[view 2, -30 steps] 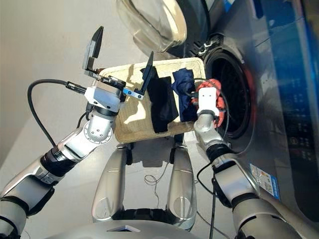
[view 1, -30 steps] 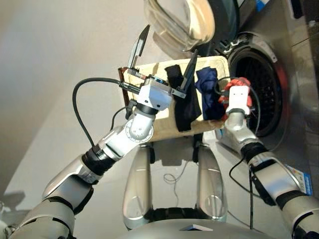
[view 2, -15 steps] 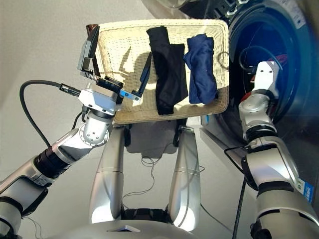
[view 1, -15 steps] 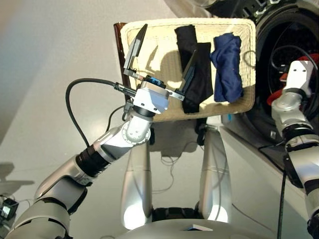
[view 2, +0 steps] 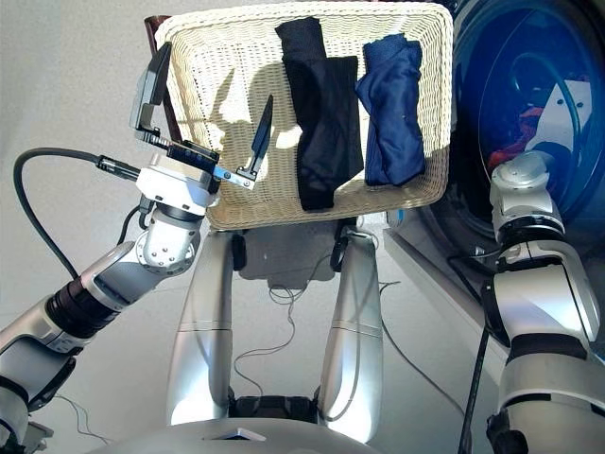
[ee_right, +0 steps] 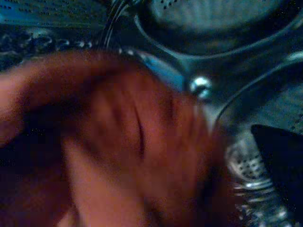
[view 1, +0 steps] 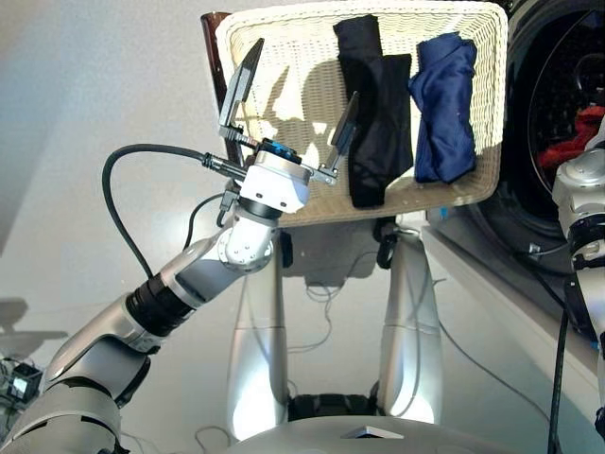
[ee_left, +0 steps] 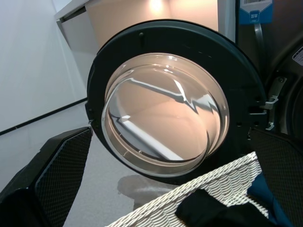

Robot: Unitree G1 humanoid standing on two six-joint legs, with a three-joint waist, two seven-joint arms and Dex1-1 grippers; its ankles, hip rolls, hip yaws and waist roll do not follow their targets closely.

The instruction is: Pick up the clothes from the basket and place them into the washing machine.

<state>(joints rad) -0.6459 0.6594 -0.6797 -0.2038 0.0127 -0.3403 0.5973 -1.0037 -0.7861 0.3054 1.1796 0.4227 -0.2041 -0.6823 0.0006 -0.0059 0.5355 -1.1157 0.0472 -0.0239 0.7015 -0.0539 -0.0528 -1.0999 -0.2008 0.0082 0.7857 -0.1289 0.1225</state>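
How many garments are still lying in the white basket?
2: the black garment in the basket middle, the navy garment beside it, nearer the washing machine.

- We are seeing the drum (view 1: 558, 113) mouth standing open, with the red cloth (ee_right: 118, 142) filling room inside.
- The door (ee_left: 165, 113) is hanging open beside the basket (view 1: 284, 66), narrowing that side.
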